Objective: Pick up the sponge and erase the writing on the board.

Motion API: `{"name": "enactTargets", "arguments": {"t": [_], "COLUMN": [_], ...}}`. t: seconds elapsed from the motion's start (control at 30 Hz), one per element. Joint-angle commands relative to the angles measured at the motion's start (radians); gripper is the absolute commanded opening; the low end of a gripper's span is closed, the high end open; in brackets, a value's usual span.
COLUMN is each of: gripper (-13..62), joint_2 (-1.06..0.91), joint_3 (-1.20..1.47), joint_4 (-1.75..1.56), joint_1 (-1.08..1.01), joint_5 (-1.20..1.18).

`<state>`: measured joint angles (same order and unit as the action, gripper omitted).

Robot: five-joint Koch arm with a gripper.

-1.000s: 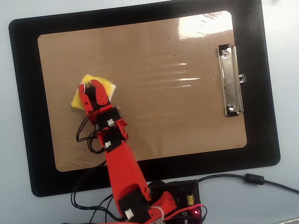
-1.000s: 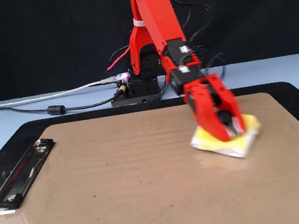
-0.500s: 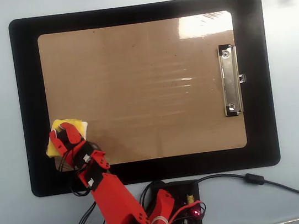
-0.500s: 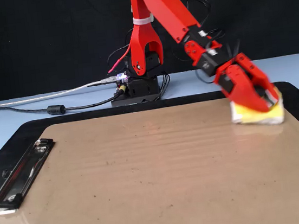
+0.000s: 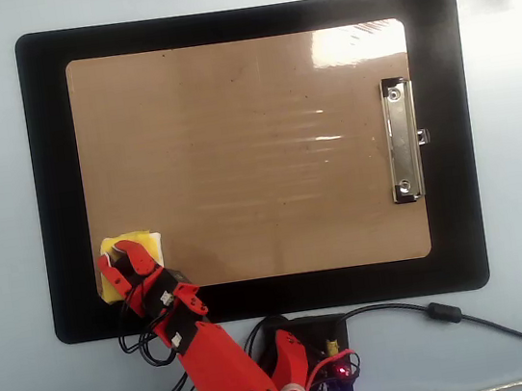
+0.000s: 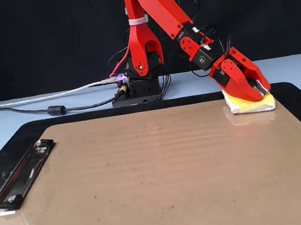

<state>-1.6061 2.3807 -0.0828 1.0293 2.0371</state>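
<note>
The tan-brown board (image 5: 256, 157) lies on a black mat, with its silver clip (image 5: 401, 140) at the right in the overhead view. No writing shows on the board; its surface is bare and glossy. The yellow sponge (image 5: 151, 242) lies on the board's lower left corner in the overhead view, and at the far right (image 6: 247, 106) in the fixed view, white layer down. My red gripper (image 5: 119, 255) sits on top of the sponge (image 6: 260, 94), jaws nearly together and pressed into it. The sponge's black dot is hidden under the jaws.
The black mat (image 5: 55, 185) frames the board on a pale blue table. The arm's base (image 6: 142, 86) and its cables (image 6: 57, 109) stand behind the board's far edge in the fixed view. The clip (image 6: 18, 175) lies at the left there.
</note>
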Motion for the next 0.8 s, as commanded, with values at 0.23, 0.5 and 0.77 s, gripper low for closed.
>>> {"name": "enactTargets", "arguments": {"t": [0.23, 0.5, 0.77], "gripper": [32.7, 33.5, 33.2], "joint_2": [0.034, -0.055, -0.525], "joint_3": [-0.031, -0.202, -0.190], "joint_4": [0.025, 0.071, 0.888], "joint_1": [0.015, -0.055, -0.494], "joint_5": [0.058, 0.054, -0.379]}}
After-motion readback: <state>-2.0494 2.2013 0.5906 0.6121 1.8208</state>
